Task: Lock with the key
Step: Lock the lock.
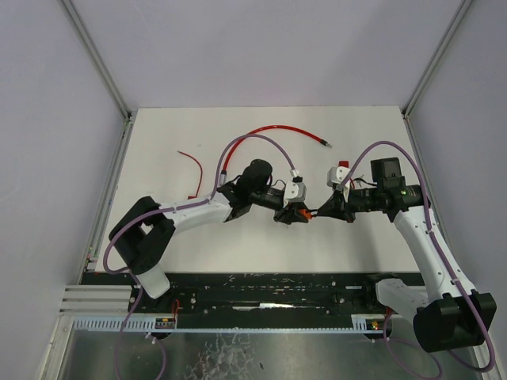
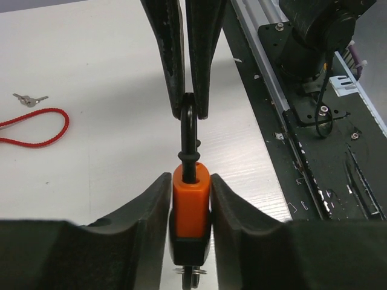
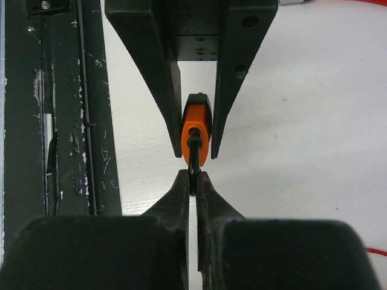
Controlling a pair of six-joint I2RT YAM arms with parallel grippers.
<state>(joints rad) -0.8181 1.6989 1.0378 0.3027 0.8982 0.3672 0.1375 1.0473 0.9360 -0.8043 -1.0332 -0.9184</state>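
An orange padlock point(image 2: 191, 202) with a black base and a black shackle point(image 2: 188, 130) is held above the table between both grippers. My left gripper point(image 2: 191, 181) is shut on the padlock body. A key ring point(image 2: 192, 275) shows under the base, and the key itself is mostly hidden. My right gripper point(image 3: 193, 181) is shut on the shackle loop point(image 3: 193, 160). In the top view the padlock point(image 1: 299, 212) sits between the left gripper point(image 1: 287, 214) and the right gripper point(image 1: 318, 212), at the table's middle front.
A red cord point(image 1: 287, 127) lies at the back of the white table point(image 1: 364, 158), with a metal plug point(image 2: 29, 99) at its end. A thin red wire point(image 1: 192, 164) lies at the left. The black rail point(image 1: 261, 289) runs along the near edge.
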